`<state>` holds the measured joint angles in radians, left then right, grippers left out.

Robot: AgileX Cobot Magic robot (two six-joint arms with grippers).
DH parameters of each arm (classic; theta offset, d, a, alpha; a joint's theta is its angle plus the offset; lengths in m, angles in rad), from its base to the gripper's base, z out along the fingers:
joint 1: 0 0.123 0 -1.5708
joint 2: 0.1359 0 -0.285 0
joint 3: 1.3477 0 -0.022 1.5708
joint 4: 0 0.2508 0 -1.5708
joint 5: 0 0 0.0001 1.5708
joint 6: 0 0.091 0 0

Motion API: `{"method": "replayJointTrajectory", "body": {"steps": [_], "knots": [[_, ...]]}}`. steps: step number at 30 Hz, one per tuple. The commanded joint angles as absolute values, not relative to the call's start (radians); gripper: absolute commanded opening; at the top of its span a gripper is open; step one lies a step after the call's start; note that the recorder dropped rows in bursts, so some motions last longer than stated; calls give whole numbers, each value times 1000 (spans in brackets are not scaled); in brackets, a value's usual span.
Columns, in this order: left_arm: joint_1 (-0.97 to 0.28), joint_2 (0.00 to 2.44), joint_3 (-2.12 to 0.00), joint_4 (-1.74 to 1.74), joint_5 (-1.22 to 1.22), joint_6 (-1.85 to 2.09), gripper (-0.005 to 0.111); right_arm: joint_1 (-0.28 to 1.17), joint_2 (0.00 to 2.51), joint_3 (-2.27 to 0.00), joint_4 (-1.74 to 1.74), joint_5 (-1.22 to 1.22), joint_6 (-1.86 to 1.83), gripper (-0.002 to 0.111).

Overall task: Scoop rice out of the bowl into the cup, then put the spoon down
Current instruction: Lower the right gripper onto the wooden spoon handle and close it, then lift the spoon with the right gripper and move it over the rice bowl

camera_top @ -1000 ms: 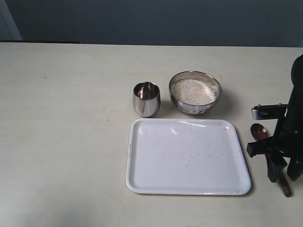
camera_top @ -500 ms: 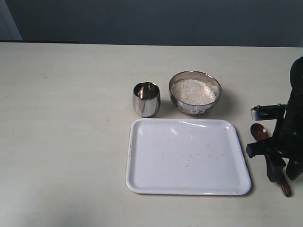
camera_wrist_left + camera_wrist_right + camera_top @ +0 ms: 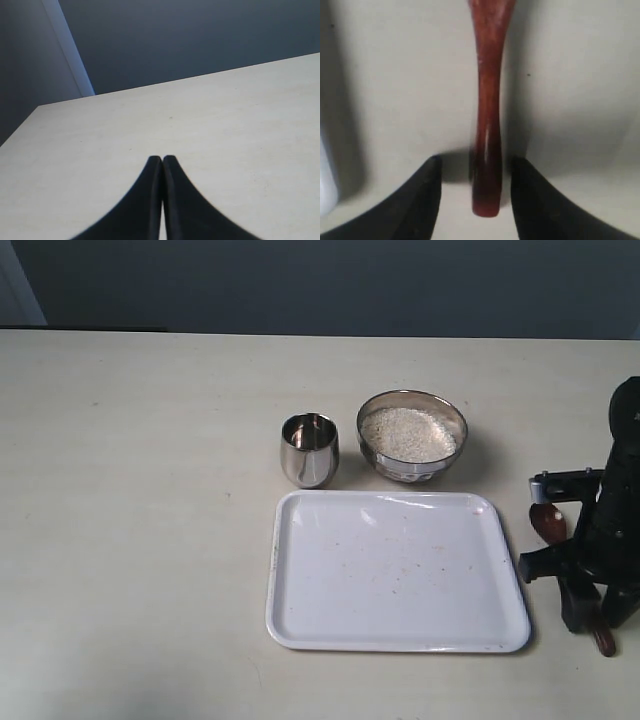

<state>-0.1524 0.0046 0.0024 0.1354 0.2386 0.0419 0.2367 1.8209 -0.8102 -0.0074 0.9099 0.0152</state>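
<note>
The steel bowl [image 3: 412,435] holds white rice [image 3: 408,433] at the back of the table, with the small steel cup [image 3: 309,449] just left of it. The reddish-brown wooden spoon [image 3: 548,521] lies on the table right of the tray, its oval bowl pointing back. My right gripper [image 3: 592,618] is low over the spoon's handle [image 3: 487,120], open, one finger on each side and not touching it. The handle's end [image 3: 603,642] shows below the gripper. My left gripper [image 3: 162,159] is shut with nothing in it and does not appear in the exterior view.
A white tray [image 3: 397,569] with a few specks lies in front of the cup and bowl, close to the spoon. The table's right edge is out of view. A dark wall stands behind the table.
My right gripper has come down a little toward the spoon's handle. The spoon, bowl and cup have not moved.
</note>
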Motion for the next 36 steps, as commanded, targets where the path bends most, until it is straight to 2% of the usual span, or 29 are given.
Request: {"method": "replayJointTrajectory", "body": {"steps": [1, 4, 6, 9, 10, 19, 24, 28, 31, 36], "knots": [[-151, 0, 0, 135, 238, 36, 1, 240, 1825, -802, -17, 898, 27, 43], [-151, 0, 0, 135, 238, 36, 1, 240, 1825, -802, -17, 896, 26, 43], [-151, 0, 0, 135, 238, 36, 1, 240, 1825, -802, -17, 896, 27, 37], [-151, 0, 0, 135, 238, 36, 1, 240, 1825, -802, -14, 896, 27, 16], [-151, 0, 0, 135, 238, 36, 1, 240, 1825, -802, -14, 898, 27, 1], [-151, 0, 0, 135, 238, 36, 1, 240, 1757, -823, -20, 935, 29, 0], [-151, 0, 0, 135, 238, 36, 1, 240, 1700, -1015, -203, 1180, 29, 0], [-151, 0, 0, 135, 238, 36, 1, 240, 1700, -1206, -227, 1221, -37, 0], [-151, 0, 0, 135, 238, 36, 1, 295, 1702, -1302, -308, 1221, -50, 0], [-151, 0, 0, 135, 238, 36, 1, 440, 1737, -1316, -517, 1221, -99, 0]]}}
